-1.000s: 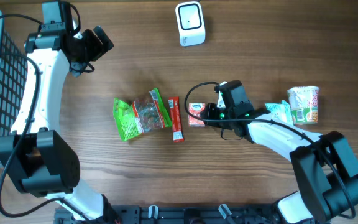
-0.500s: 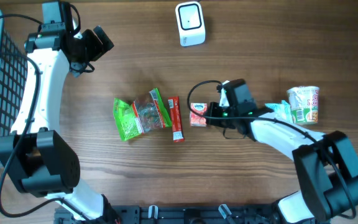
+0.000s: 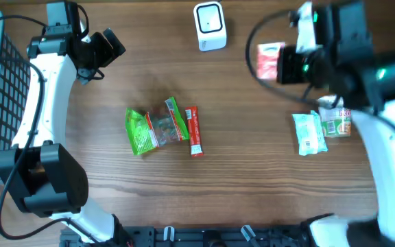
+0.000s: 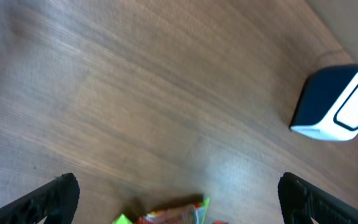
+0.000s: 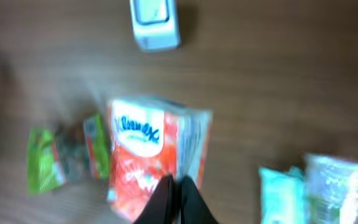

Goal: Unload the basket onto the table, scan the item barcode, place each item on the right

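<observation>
In 1 second our right gripper [image 5: 179, 196], clamped on the red Kleenex pack [image 5: 145, 155], has raised it toward the scanner [image 3: 210, 26]; our left gripper [image 3: 112, 44] stays wide.

Right pincer [image 5: 176, 190] clamped, aloft; left pincer [image 3: 113, 42] wide open

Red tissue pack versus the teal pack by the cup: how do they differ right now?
The red tissue pack is clamped in the right gripper, off the table; the teal pack lies free on the table beside the cup. Red-orange wrapper versus teal-and-white. Both are small soft packets.
</observation>
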